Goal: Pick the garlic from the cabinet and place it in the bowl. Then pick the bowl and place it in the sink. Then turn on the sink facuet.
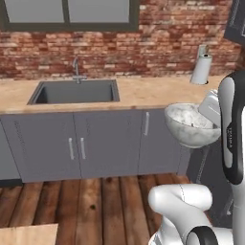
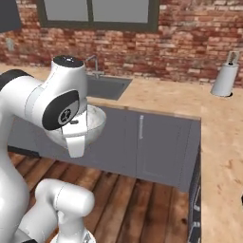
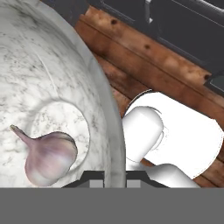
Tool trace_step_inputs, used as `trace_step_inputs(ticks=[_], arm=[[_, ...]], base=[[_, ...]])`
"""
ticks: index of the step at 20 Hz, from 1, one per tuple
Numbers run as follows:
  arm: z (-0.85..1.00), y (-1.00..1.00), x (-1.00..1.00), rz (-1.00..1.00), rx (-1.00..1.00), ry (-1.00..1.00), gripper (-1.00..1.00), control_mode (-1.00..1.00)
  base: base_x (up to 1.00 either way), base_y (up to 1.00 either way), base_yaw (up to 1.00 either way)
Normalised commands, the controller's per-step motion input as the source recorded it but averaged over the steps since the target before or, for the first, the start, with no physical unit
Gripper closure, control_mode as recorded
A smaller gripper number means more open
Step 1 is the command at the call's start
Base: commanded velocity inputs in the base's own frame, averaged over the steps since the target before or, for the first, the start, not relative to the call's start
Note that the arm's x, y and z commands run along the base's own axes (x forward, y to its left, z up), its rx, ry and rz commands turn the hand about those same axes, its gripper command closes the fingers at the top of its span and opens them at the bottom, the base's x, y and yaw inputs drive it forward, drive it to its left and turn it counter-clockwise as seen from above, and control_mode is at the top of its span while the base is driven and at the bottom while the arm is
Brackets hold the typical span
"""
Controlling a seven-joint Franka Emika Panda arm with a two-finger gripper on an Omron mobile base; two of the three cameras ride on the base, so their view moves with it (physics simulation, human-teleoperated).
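Observation:
The marble-look bowl [image 1: 187,125] hangs in the air in front of the counter's right end, level with the lower cabinet doors, also seen behind my arm [image 2: 98,121]. My gripper [image 3: 114,180] is shut on the bowl's rim [image 3: 109,131], one finger inside and one outside. The garlic [image 3: 48,157] lies on the bowl's bottom, stem tip pointing up-left in the hand view. The dark sink [image 1: 76,92] [image 2: 108,86] is set in the counter to the left of the bowl, with the slim faucet [image 1: 76,71] [image 2: 95,64] behind it. The cabinet is below the counter.
A paper towel roll [image 1: 202,69] [image 2: 224,78] stands at the back of the wooden counter [image 1: 143,91], right of the sink. Grey base cabinet doors [image 1: 110,141] run below. Plank floor [image 1: 95,201] lies under the bowl. A brick wall backs the counter.

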Motion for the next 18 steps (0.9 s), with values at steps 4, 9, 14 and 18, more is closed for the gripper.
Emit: trace_step_inputs(ticks=[4, 9, 14, 18], arm=[[0.0, 0.0, 0.0, 0.0, 0.0, 0.0, 1.0, 1.0], [0.0, 0.0, 0.0, 0.0, 0.0, 0.0, 1.0, 1.0], [0.0, 0.0, 0.0, 0.0, 0.0, 0.0, 1.0, 1.0], [0.0, 0.0, 0.0, 0.0, 0.0, 0.0, 1.0, 1.0]], base=[[1.0, -0.05, 0.0], [1.0, 0.04, 0.0], [0.8, 0.67, 0.0], [0.45, 0.94, 0.0]])
